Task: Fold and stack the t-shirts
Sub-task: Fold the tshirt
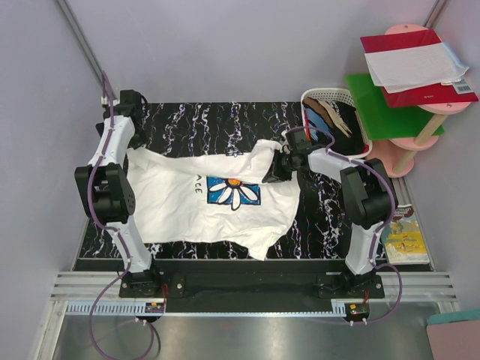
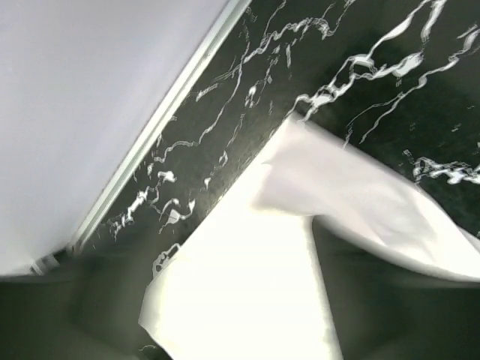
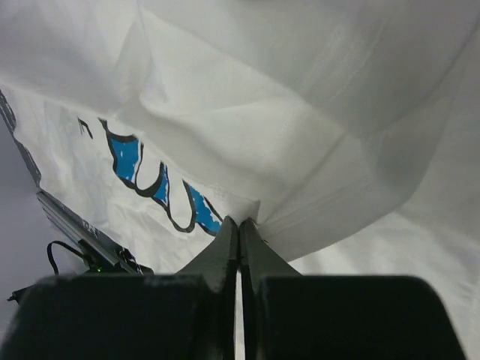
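Fabric of the white t-shirt (image 1: pixel 196 212) sits pinched in the right tool (image 3: pixel 238 224) at three o'clock; left tool is wide open.

A white plastic basket (image 1: pixel 350 96) stands at the far right corner of the black white-veined surface (image 1: pixel 217 120). Past the right edge, a red folder (image 1: pixel 420 94) carries a white paper sheet (image 1: pixel 412 64).
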Robot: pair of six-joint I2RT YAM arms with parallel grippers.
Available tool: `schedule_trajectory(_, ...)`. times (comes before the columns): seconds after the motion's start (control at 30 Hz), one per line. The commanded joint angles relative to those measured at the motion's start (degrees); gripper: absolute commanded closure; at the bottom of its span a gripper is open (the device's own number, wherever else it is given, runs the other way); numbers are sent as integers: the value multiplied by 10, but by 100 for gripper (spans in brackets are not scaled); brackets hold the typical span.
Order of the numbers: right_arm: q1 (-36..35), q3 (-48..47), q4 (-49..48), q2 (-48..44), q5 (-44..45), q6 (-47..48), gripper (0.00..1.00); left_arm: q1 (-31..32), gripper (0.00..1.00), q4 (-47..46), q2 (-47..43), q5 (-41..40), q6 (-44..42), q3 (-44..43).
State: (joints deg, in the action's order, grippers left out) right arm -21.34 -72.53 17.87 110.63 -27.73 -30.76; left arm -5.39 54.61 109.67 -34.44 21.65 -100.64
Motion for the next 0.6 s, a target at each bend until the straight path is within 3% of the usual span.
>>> schedule_trajectory(0.0,-33,27,19,-41,-22,-13,100,-7,1,24,-2,-32,30,3)
schedule_trajectory(0.23,-75,60,17,-78,-15,-25,100,11,1,-14,-90,5,61,67)
schedule_trajectory(0.4,-84,79,18,-65,-40,-15,78,28,1,-17,-117,-3,73,92)
schedule_trajectory(0.43,-85,84,19,-66,-44,-10,68,34,1,-21,-120,5,74,97)
schedule_trajectory(0.47,-85,85,18,-67,-44,-7,41,37,1,-26,-125,7,73,102)
schedule_trajectory(0.57,-85,83,18,-90,-23,3,1,50,1,-35,-124,17,78,119)
